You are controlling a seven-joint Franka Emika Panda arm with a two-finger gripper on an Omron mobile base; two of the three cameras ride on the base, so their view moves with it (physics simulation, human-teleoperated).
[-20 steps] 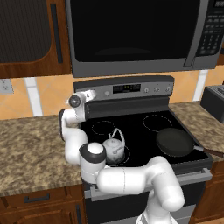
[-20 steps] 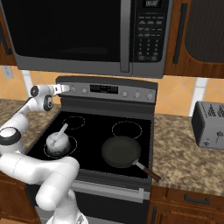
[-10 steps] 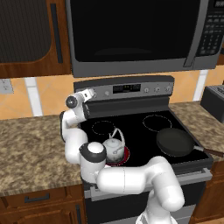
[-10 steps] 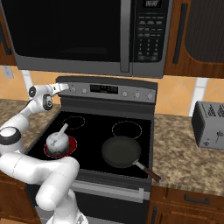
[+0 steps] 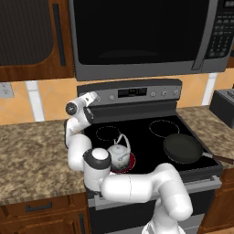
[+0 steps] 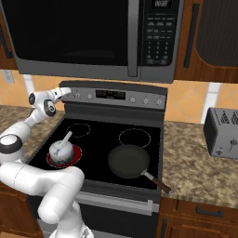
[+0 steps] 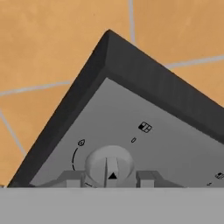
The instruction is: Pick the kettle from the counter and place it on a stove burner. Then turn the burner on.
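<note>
Your stove (image 5: 151,137) is the biggest thing here, its black glass top sitting between two stretches of speckled granite bench (image 5: 32,151). On that top, the frying pan (image 6: 128,161) covers the burner at about 4 o'clock, its handle running off toward the front edge. The kettle (image 5: 119,154) stands upright on the burner at about 7 o'clock, and the ring under it glows red (image 6: 74,155), so I'd judge both the placing and the switching-on done.

If you need to move the kettle again, treat it as a rigid metal shell: light if empty, smooth and rounded, so its body would likely slip in a pinch. Take it by the thin arched handle, at the top of the arch, and lift straight up. Expect it to swing a little below the grip. It may also be heating by now.

The burner knob (image 7: 108,164) is the smallest piece, at the 9 o'clock end of the grey control panel (image 7: 153,140). Your claw (image 7: 109,177) sits partly closed with a finger on either side of that knob; whether the fingers actually press it, I cannot tell.
</note>
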